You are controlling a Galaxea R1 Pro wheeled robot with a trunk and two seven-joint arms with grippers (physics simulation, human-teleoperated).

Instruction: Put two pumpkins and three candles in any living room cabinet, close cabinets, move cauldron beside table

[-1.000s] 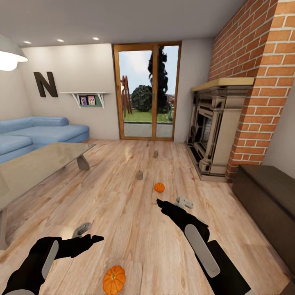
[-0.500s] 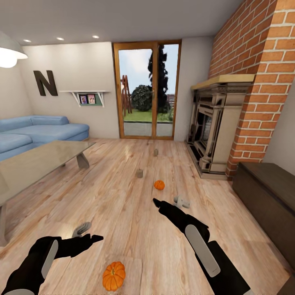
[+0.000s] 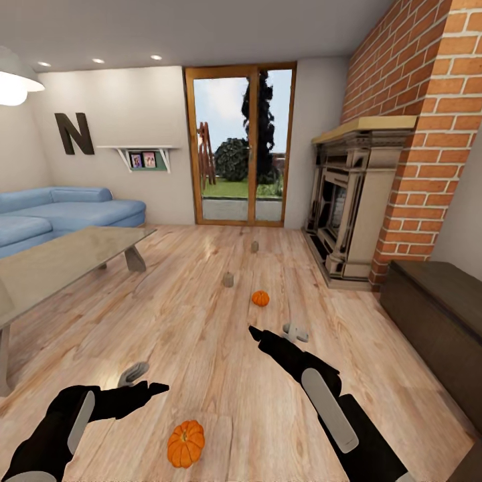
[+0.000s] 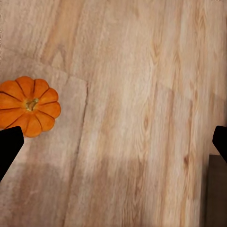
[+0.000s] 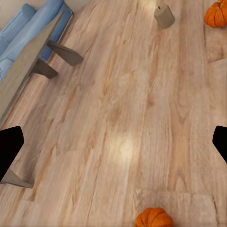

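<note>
Bright-orange ribbed pumpkins (image 3: 185, 443), beige-grey candles (image 3: 228, 280), dark-brown cabinet (image 3: 435, 314), blue sofa (image 3: 63, 213), red-brick chimney (image 3: 428, 134)

There's one piece of lettering to read here: a big dark capital letter "N" (image 3: 74, 134) mounted on the pale back wall (image 3: 127, 114), above the blue sofa (image 3: 63, 211) and just beside the little wall shelf (image 3: 139, 155). The small framed pictures (image 3: 142, 161) on that shelf are too tiny to make out any writing. Nothing else carries a label, brand or number that can be read.
</note>
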